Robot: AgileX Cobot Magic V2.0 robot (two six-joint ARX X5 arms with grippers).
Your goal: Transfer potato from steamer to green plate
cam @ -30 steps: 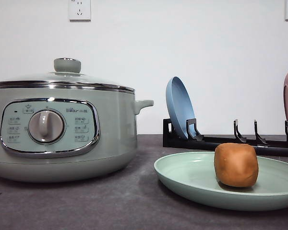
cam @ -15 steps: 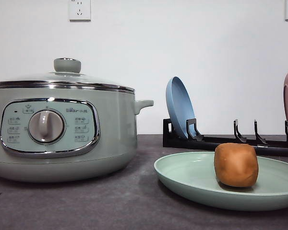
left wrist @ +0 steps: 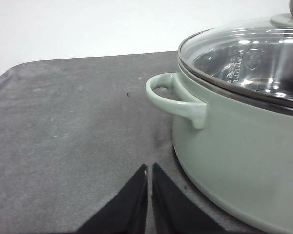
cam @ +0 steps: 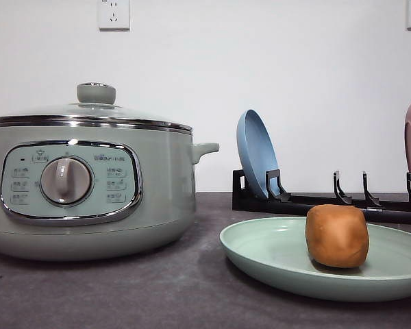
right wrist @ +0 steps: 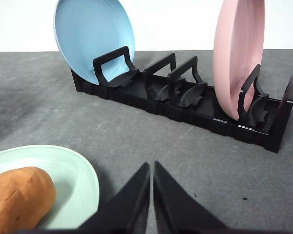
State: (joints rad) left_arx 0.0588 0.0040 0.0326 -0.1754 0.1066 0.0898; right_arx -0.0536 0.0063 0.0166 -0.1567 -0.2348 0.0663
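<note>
Now: potato on green plate | steamer lidded | left tool, right tool closed, empty

Both claws closed, holding nothing.
Left claw hangs low over the surface, fingers pressed together; right claw matches it, tips nearly touching.

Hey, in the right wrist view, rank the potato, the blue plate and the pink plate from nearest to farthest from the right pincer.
1. Potato, on the green plate beside the right pincer.
2. and 3. Pink plate and blue plate, at opposite ends of the black rack: the pink one is nearer.
</note>
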